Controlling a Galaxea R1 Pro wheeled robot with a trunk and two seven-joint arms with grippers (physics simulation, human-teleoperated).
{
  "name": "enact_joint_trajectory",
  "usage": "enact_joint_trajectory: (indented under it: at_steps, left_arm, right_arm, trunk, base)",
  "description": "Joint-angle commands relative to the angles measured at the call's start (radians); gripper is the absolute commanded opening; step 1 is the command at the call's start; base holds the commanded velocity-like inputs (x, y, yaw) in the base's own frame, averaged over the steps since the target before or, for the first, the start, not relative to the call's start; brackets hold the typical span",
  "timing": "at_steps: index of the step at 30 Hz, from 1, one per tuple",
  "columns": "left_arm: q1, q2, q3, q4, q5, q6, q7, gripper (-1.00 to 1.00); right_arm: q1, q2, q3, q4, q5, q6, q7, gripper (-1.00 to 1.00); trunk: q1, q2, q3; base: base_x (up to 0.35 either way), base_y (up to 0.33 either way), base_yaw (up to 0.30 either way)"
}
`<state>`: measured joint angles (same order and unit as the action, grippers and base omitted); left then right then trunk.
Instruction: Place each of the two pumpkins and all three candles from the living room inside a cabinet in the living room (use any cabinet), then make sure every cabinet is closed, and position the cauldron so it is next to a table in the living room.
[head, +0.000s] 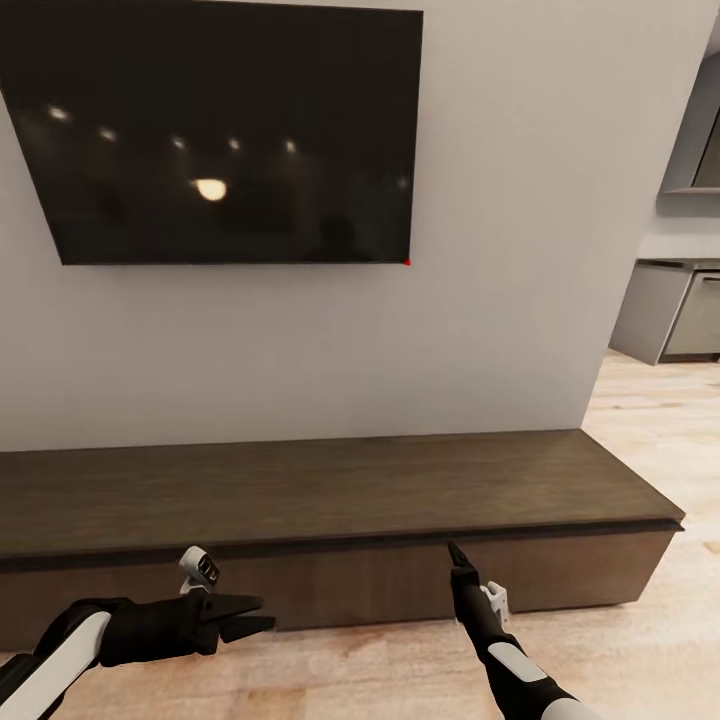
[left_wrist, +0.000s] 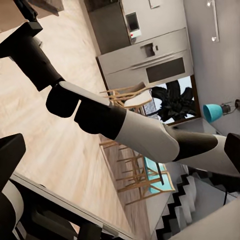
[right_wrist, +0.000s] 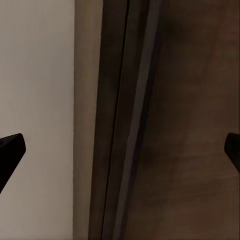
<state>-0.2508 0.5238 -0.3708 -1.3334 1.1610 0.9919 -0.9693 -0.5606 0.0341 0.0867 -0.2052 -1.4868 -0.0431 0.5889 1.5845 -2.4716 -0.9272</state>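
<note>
The cabinet (head: 320, 490) is a long low dark-brown console under the wall, and its front is shut flush. My right gripper (head: 456, 556) points at the upper edge of that front, close to it. In the right wrist view the gripper (right_wrist: 120, 150) is open, its black fingertips (right_wrist: 10, 150) far apart with the wood front between them. My left gripper (head: 262, 614) hovers low before the cabinet's left part, pointing right, open and empty. The pumpkins, candles, cauldron and table are out of view.
A large black TV (head: 215, 130) hangs on the pale wall above the console. Grey kitchen units (head: 680, 310) stand beyond the wall's right end, across light wood floor (head: 650, 640). The left wrist view holds my right arm (left_wrist: 140, 132), wooden chairs (left_wrist: 132, 97) and stairs (left_wrist: 175, 210).
</note>
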Motion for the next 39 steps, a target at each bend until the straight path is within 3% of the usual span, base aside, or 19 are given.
enact_joint_trajectory:
  at_steps: [1, 24, 28, 39]
  left_arm:
    - [-0.001, 0.001, -0.002, 0.0, 0.003, 0.004, -0.002, 1.0]
    - [0.008, 0.0, -0.002, 0.001, 0.002, 0.004, -0.002, 1.0]
    - [0.011, 0.0, -0.002, -0.001, 0.002, 0.004, -0.002, 1.0]
    - [0.012, 0.0, -0.001, -0.003, 0.003, 0.004, -0.002, 1.0]
  right_arm:
    - [-0.001, 0.0, 0.008, 0.001, -0.009, -0.004, 0.003, 1.0]
    - [-0.001, 0.0, 0.012, 0.002, -0.009, -0.033, 0.001, 1.0]
    - [-0.001, 0.0, 0.012, 0.002, -0.008, -0.034, -0.002, 1.0]
    - [-0.001, 0.0, 0.014, 0.001, -0.005, -0.038, -0.002, 1.0]
  trunk:
    - [0.0, 0.0, -0.001]
    - [0.0, 0.0, -0.001]
    - [0.015, -0.028, -0.014]
    - [0.018, -0.03, -0.033]
  base:
    - [0.173, 0.028, 0.0]
    - [0.079, 0.002, 0.0]
    - [0.001, 0.0, 0.0]
    - [0.0, 0.0, 0.0]
